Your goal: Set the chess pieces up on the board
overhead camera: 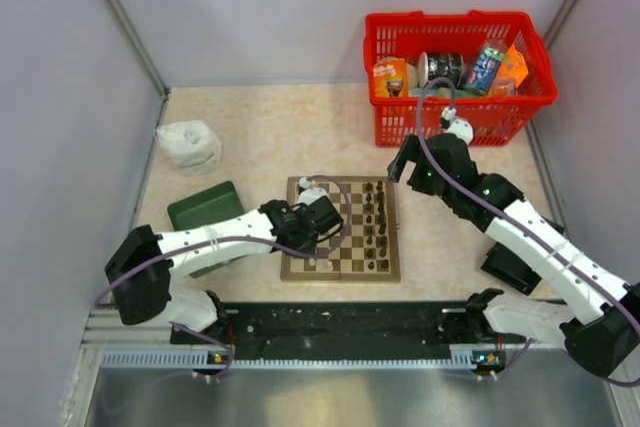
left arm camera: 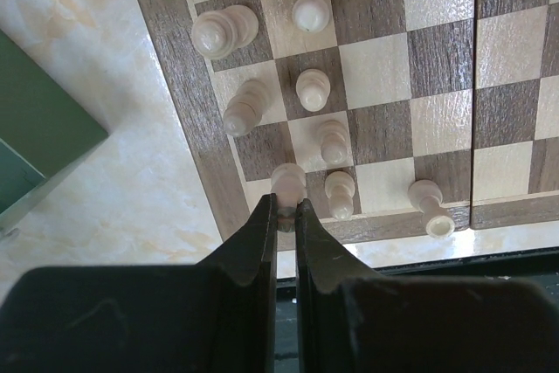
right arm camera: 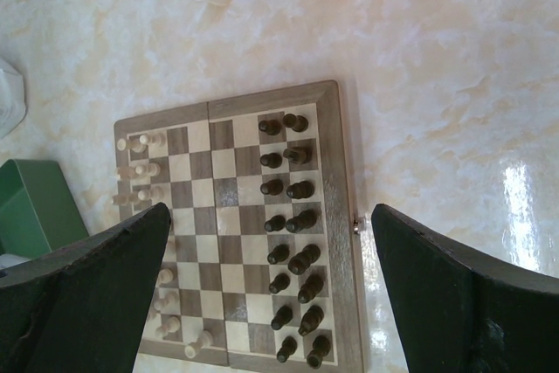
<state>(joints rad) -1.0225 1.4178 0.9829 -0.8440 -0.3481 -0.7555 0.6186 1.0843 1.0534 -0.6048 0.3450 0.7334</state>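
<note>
The wooden board lies at the table's middle. Dark brown chess pieces stand in two rows along its right side. Cream-white pieces stand along its left side. My left gripper is shut on a cream-white piece over the board's near-left corner square. One white rook stands upright at the near border. My right gripper hangs open high above the board, nothing between its fingers.
A red basket holding cans and packets stands at the back right. A dark green box sits just left of the board, with a white crumpled bag behind it. A black block lies right of the board.
</note>
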